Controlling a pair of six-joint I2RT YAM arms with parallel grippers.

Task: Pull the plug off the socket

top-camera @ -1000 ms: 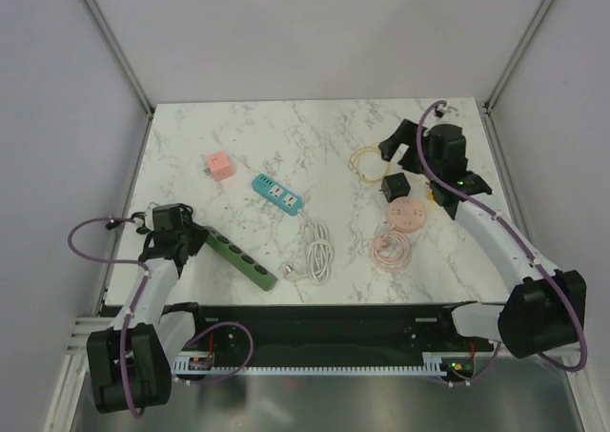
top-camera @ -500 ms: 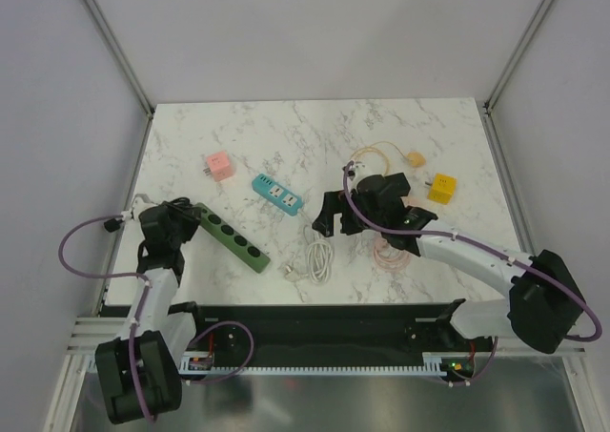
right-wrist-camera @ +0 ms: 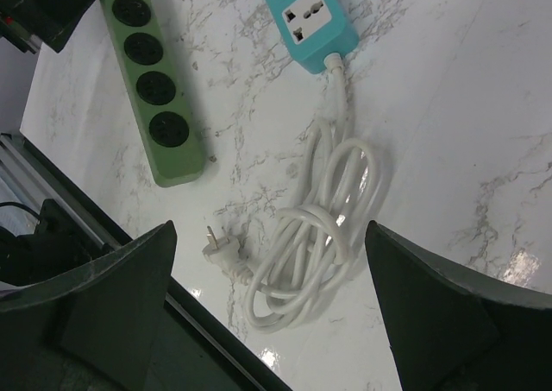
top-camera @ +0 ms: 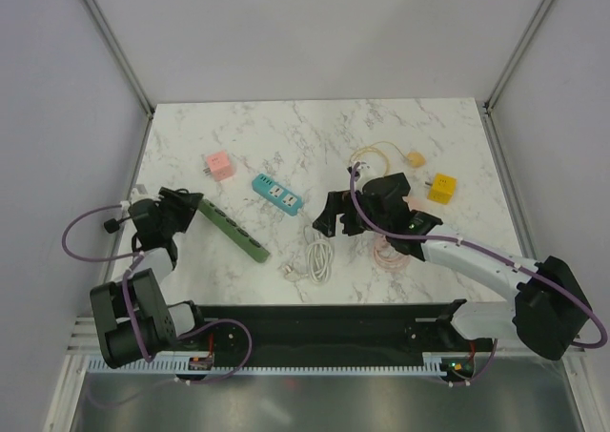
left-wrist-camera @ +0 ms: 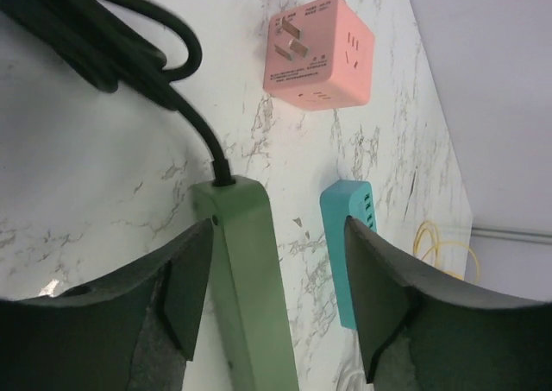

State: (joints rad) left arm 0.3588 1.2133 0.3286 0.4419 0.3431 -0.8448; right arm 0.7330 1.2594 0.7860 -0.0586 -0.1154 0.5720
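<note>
The left pincer point(left-wrist-camera: 278, 236) is standing with its jaws apart, straddling the cable end of the green strip point(left-wrist-camera: 250, 270), and no pad is touching it. If the jaws are closing here, they are clamping the strip body, not a plug. A pull would then be dragging the whole strip across the counter point(top-camera: 286, 127).

The pink cube adapter point(left-wrist-camera: 319, 53) is lying just beyond, prongs sideways, plugged into nothing.

The teal strip point(right-wrist-camera: 306, 11) is lying near the middle. The sockets that are showing on both strips are empty.

The white cord point(right-wrist-camera: 319, 227) is lying coiled beside the teal strip, and the white cord plug point(right-wrist-camera: 222, 251) is lying free on the counter.

The right pincer point(right-wrist-camera: 269, 261) is hovering over this coil with its jaws wide apart, holding nothing. Descending here is risking a grasp on a plug that is already out, or a snag in the loops.

No plug seated in a socket is showing in any view. The right arm is covering the area around the pink coil point(top-camera: 386, 253), so the target may be lying hidden there. The yellow cube adapter point(top-camera: 440, 187) is sitting well to the right, apart from both pincers.

The main hazard is acting on the wrong item before the target is located.
</note>
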